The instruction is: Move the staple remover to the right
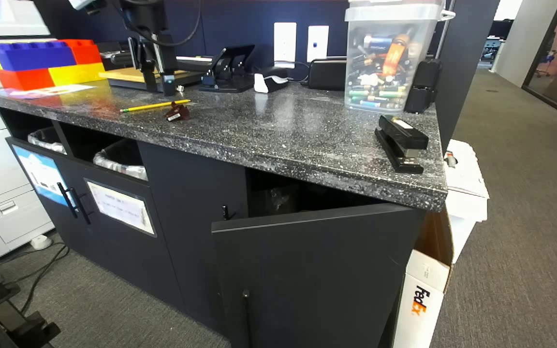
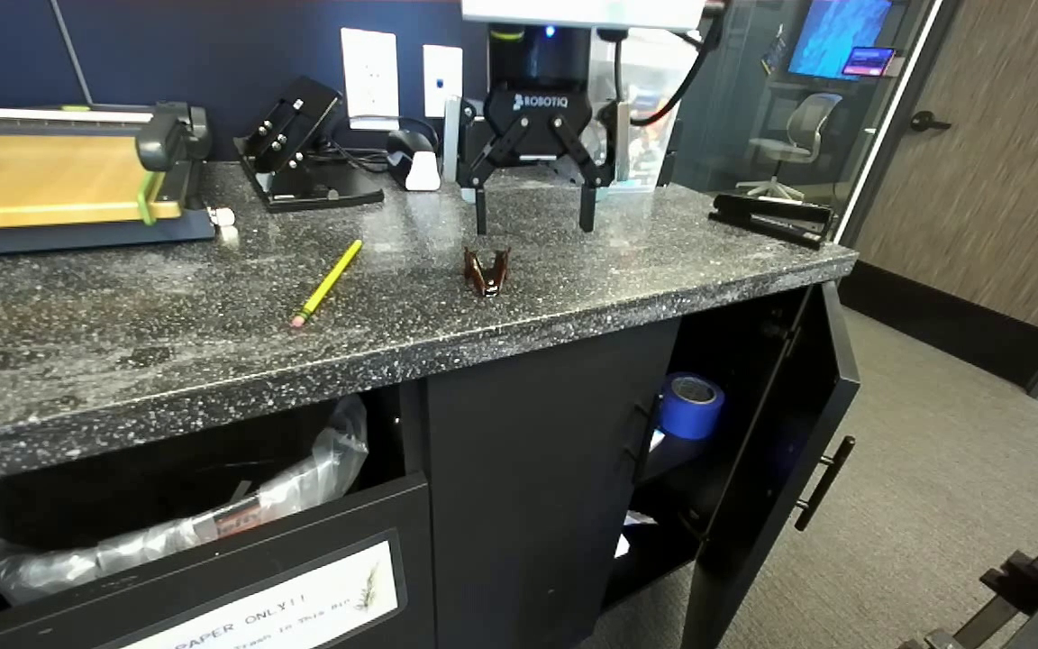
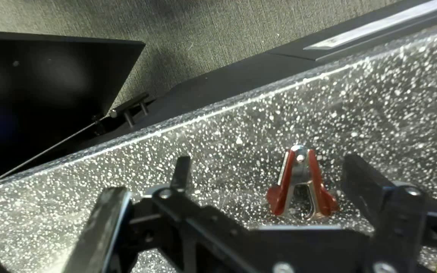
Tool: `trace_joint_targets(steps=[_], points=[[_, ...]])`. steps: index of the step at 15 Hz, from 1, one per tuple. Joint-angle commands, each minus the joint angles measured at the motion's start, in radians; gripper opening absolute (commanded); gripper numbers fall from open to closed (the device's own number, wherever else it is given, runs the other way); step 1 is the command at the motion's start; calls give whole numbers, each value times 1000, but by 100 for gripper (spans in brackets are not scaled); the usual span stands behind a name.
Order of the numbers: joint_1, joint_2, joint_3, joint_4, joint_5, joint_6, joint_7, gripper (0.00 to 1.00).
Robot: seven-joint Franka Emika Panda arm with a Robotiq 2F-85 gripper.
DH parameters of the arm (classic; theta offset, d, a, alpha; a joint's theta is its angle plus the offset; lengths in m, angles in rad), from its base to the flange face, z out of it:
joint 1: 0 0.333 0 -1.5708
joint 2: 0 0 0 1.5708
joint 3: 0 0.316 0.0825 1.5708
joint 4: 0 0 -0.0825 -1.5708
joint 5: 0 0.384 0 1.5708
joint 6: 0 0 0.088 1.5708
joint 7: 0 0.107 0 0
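Observation:
The staple remover is small, dark red and metal, and lies with its jaws apart on the speckled countertop. It shows in both exterior views (image 1: 178, 112) (image 2: 488, 286) and in the wrist view (image 3: 300, 172). My gripper (image 2: 534, 227) is open and empty, above the counter and behind the staple remover in that exterior view. It also shows in an exterior view (image 1: 159, 88). In the wrist view the gripper's fingers (image 3: 267, 168) stand on either side of the staple remover in the picture, which appears closer to the right-hand finger. No finger appears to touch it.
A yellow pencil (image 2: 328, 282) lies beside the staple remover. A black stapler (image 1: 402, 143) is near the counter's end. A clear bin of batteries (image 1: 380, 63), a hole punch (image 2: 303, 153) and a paper cutter (image 2: 50, 180) stand toward the back. A cabinet door (image 1: 307, 275) hangs open below.

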Motion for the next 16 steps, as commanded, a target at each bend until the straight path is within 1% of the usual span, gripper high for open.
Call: trace_joint_targets(steps=[1,3,4,6,9,10,11,12,13,14,15,16], points=[[35,167,-45,239,12,-32,39,100],[45,231,-54,333,16,-47,50,100],[40,263,-38,384,1,-62,61,100],[49,315,-38,467,0,-82,71,100],[58,370,-42,547,-3,-109,87,100],[68,375,-63,554,14,-112,86,100],[69,385,-66,573,14,-121,90,100],[71,396,-71,593,13,-132,95,87],[71,405,-73,613,15,-148,98,81],[69,412,-72,634,18,-163,99,65],[68,420,-72,654,20,-174,99,58],[59,410,-56,645,9,-180,103,49]])
